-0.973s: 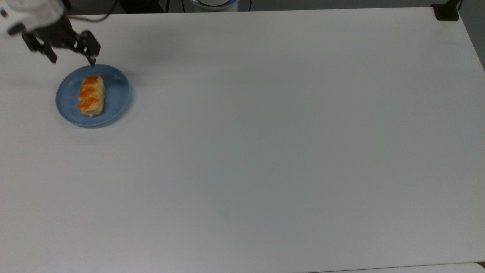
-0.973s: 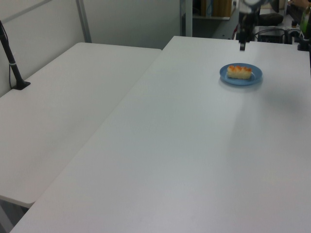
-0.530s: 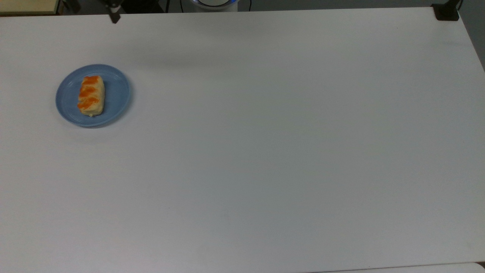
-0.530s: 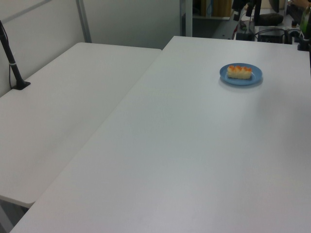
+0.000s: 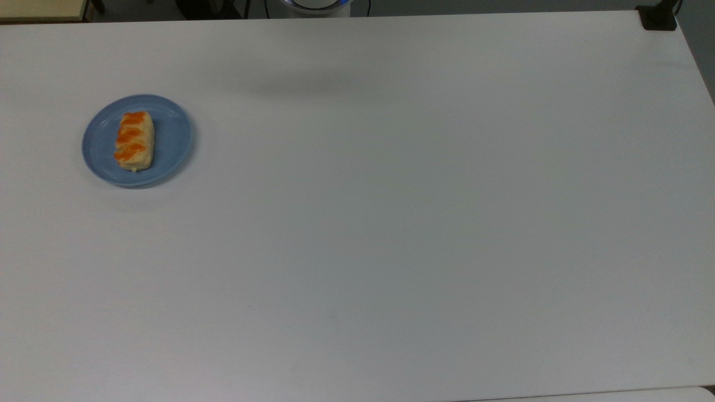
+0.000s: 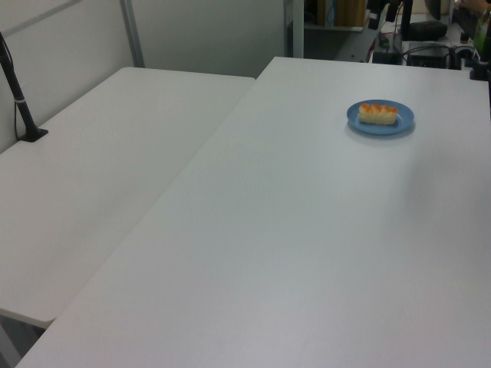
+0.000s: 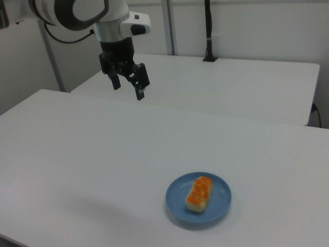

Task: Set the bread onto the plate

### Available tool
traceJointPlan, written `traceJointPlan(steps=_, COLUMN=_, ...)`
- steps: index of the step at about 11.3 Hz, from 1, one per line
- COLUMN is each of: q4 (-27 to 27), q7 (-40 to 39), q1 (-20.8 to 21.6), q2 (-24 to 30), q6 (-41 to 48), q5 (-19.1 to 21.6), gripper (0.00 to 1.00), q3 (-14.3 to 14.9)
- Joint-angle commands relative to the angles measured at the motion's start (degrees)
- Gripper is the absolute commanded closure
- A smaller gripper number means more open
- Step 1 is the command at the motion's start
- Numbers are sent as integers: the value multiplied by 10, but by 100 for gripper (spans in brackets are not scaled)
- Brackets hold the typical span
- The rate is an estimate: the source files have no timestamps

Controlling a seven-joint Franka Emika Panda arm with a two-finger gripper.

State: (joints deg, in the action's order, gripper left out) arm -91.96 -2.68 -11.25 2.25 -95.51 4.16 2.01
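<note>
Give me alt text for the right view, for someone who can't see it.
A striped bread bun lies on a round blue plate on a white table. The robot's gripper hangs open and empty above the table, well away from the plate, toward the right view's upper left.

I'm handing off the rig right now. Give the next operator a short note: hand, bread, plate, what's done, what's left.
Hand: open, holding nothing, raised well above the table in the right view, far from the plate.
Bread: lying flat on the plate, within the rim, a bit toward the top view's left of centre.
Plate: on the table, near the top view's left edge.
Done: bread is on the plate and released.
Left: nothing apparent for the placement; park the arm if needed.
</note>
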Motion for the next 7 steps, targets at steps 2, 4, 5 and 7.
traceJointPlan(steps=2, q4=-6, q7=-62, q1=41, q2=1, q6=0, q5=-29, gripper=0, q3=19)
traceJointPlan(steps=4, q4=-7, q7=-63, q1=56, q2=1, q6=1, q5=-37, gripper=0, q3=27)
traceJointPlan(steps=5, q4=-7, q7=-64, q1=62, q2=0, q6=-1, q5=-38, gripper=0, q3=30)
traceJointPlan(steps=7, q4=-6, q7=-63, q1=128, q2=-5, q6=-1, q5=-41, gripper=0, q3=96)
